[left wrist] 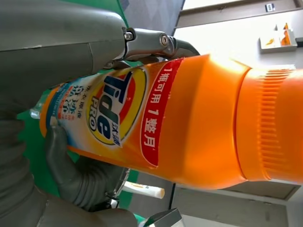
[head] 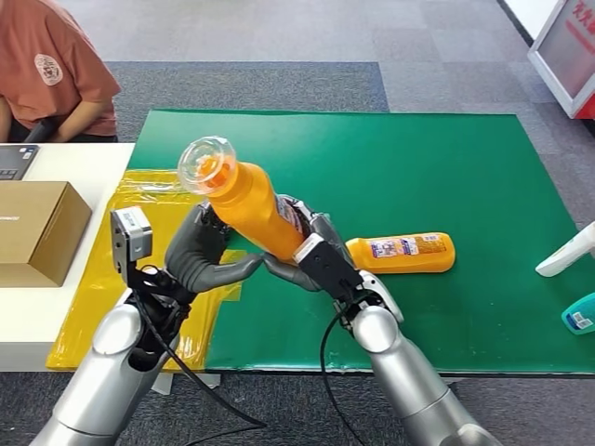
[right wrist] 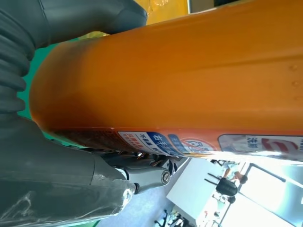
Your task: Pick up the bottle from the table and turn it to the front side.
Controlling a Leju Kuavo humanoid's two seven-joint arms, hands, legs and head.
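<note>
An orange detergent bottle [head: 245, 200] is held in the air over the near left part of the green mat [head: 456, 167], tilted, with its clear cap pointing up and to the left. My left hand [head: 200, 251] is open beside it on the left. My right hand [head: 316, 251] grips its lower end from the right, and the two thumbs almost meet beneath it. In the left wrist view the bottle [left wrist: 185, 118] shows its Tide label beside my left hand [left wrist: 53, 52]. In the right wrist view the bottle [right wrist: 178, 75] shows a plain orange side above my right hand [right wrist: 46, 165].
A second orange bottle [head: 402, 252] lies flat on the mat to the right of my hands. A yellow plastic sheet [head: 91, 307] covers the mat's left edge. A cardboard box [head: 35, 232] sits on a white table [head: 70, 167], with a person [head: 56, 65] behind it. White and teal items [head: 572, 279] lie at the right edge.
</note>
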